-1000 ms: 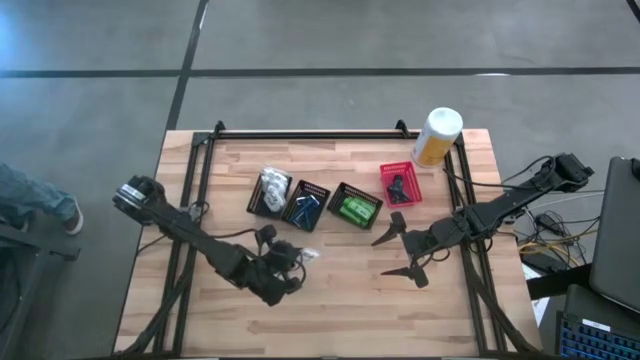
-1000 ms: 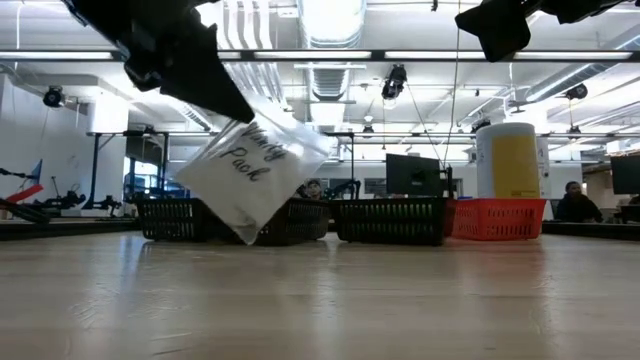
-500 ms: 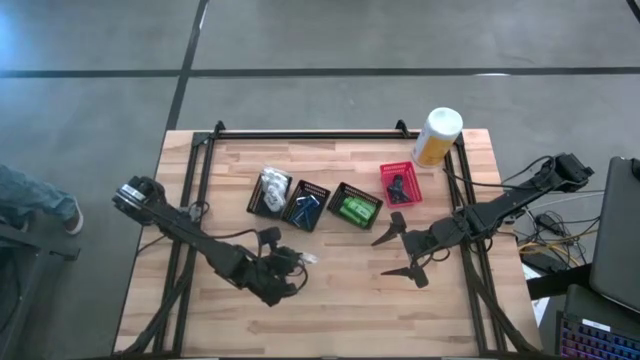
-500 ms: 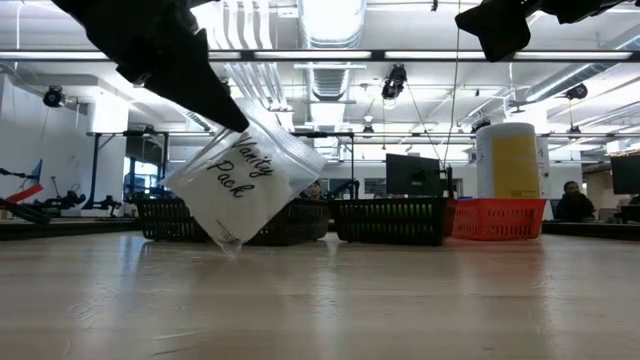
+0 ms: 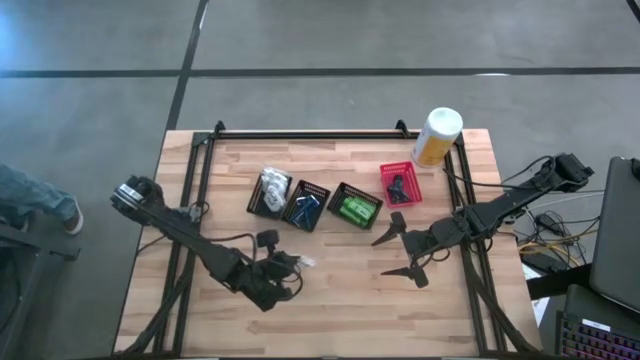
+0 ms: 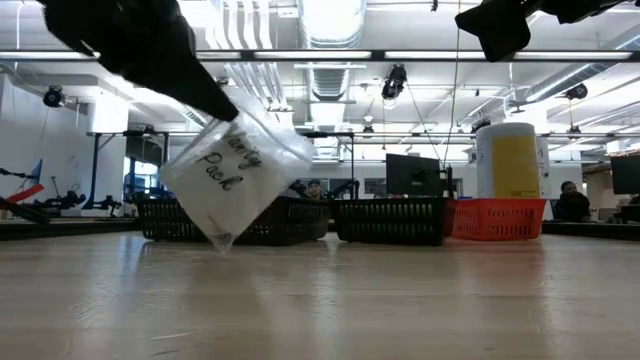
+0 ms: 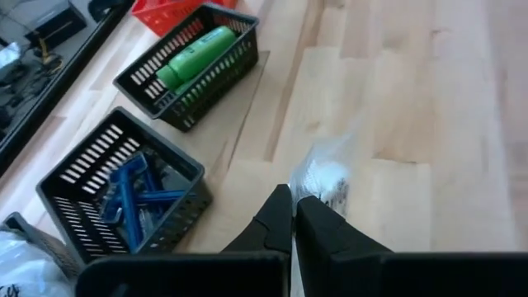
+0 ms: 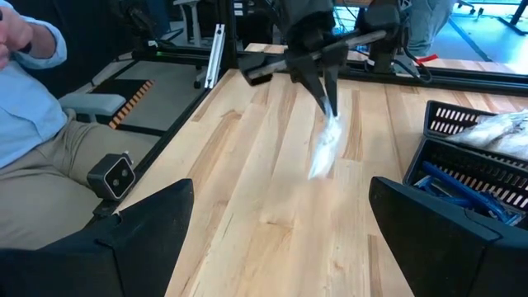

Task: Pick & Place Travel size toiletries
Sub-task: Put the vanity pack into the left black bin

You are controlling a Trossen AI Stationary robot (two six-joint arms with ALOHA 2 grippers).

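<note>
Above the tabletop (image 5: 340, 290), left hand (image 5: 290, 263) pinching shut on clear vanity pack (image 6: 232, 176) by its edge; dangling limp, probably light, slippery. Right hand (image 5: 398, 252) waiting wide open, empty.

clear pack (image 6: 232, 178): see-through plastic pouch with white stuff inside and handwritten "Pack" lettering, hanging tilted just above the table, dangling well in front of the black baskets
white wrapped lumps (image 5: 273, 187): sitting bunched up in the black basket at the left end of the basket row
blue items (image 7: 132, 191): lying in the next black basket along that row
green bottles (image 5: 353, 209): lying in the third black basket
dark sachets (image 5: 398, 186): lying in the red basket at the right end of the row
</note>
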